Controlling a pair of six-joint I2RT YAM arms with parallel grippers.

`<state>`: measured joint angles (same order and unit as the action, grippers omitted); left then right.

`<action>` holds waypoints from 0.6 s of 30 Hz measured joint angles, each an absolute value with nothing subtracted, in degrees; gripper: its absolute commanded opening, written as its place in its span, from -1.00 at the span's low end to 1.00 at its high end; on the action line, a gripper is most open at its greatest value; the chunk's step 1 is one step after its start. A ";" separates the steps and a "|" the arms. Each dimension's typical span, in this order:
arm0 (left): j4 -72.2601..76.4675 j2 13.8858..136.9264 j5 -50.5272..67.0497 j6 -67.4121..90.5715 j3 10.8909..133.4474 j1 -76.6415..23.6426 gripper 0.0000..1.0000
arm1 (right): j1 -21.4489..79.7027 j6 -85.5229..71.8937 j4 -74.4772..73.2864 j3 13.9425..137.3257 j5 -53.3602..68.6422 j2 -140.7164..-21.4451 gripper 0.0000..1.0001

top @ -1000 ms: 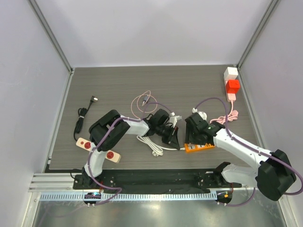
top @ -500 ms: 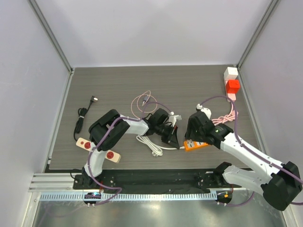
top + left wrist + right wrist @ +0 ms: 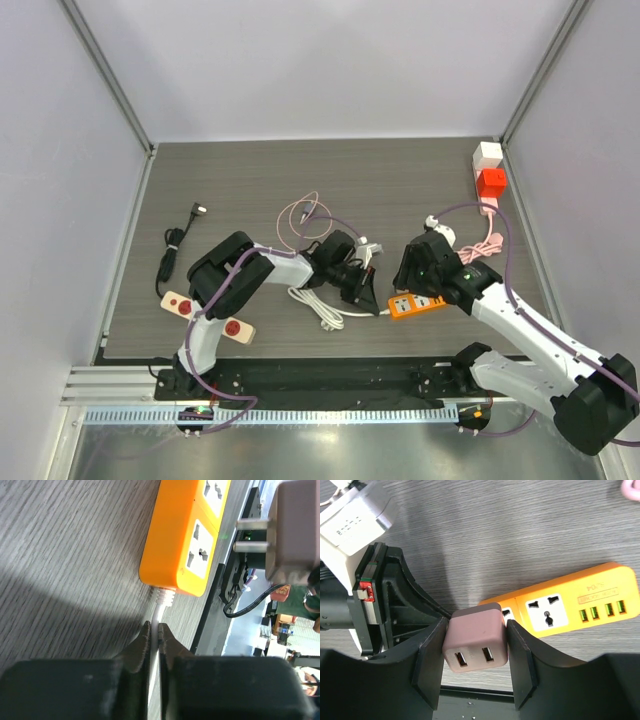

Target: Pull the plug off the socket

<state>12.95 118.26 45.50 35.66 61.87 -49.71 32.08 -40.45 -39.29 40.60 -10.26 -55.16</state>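
Plug [image 3: 476, 637] hangs clear of the orange strip [image 3: 570, 602], its prongs bare in the left wrist view, clamped between the right gripper's [image 3: 476, 655] jaws. The left gripper's [image 3: 154, 636] jaws are almost closed, pinching the white cord [image 3: 156, 611] just beside the strip's end. The strip lies near the table's [image 3: 250, 180] front edge, with open grey wood behind and pale walls on three sides. The plug hides the strip's nearest socket.

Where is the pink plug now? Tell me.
The pink plug is clamped in the right tool, held just above the orange power strip; the left wrist view shows its prongs clear of the strip.
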 measured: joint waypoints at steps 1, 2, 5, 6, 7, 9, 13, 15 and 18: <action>13.41 118.24 45.52 35.62 61.63 -49.71 -0.65 | 32.08 -40.32 -39.29 40.64 -10.52 -55.16 -0.98; 14.04 118.10 45.52 35.57 61.19 -49.71 -0.43 | 32.08 -40.16 -39.53 40.86 -10.98 -55.29 -0.98; 14.94 116.25 46.11 35.62 59.31 -49.69 -0.21 | 32.05 -39.22 -40.25 42.87 -12.32 -56.73 -0.98; 14.02 115.20 45.65 35.14 59.20 -49.69 -0.19 | 31.99 -38.98 -40.34 43.90 -12.71 -57.45 -0.98; 13.34 114.10 45.30 34.72 59.20 -49.69 -0.17 | 31.92 -38.72 -40.29 44.93 -13.06 -58.15 -0.98; 12.03 111.20 44.40 33.67 59.24 -49.69 -0.03 | 31.59 -37.91 -40.32 47.22 -13.65 -59.48 -0.98; 8.86 105.36 42.33 31.48 60.90 -49.52 0.16 | 30.20 -36.10 -40.34 51.03 -14.57 -60.80 -0.98; 6.72 102.13 41.28 30.17 62.26 -49.19 0.16 | 28.82 -35.27 -40.32 52.66 -14.90 -61.06 -0.98; 4.93 97.10 40.80 29.23 63.00 -47.13 0.14 | 26.85 -34.15 -39.07 54.61 -14.85 -61.95 -0.98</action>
<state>4.93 97.10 40.80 29.23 63.00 -47.13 26.85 -34.15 -39.07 54.61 -14.85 -61.95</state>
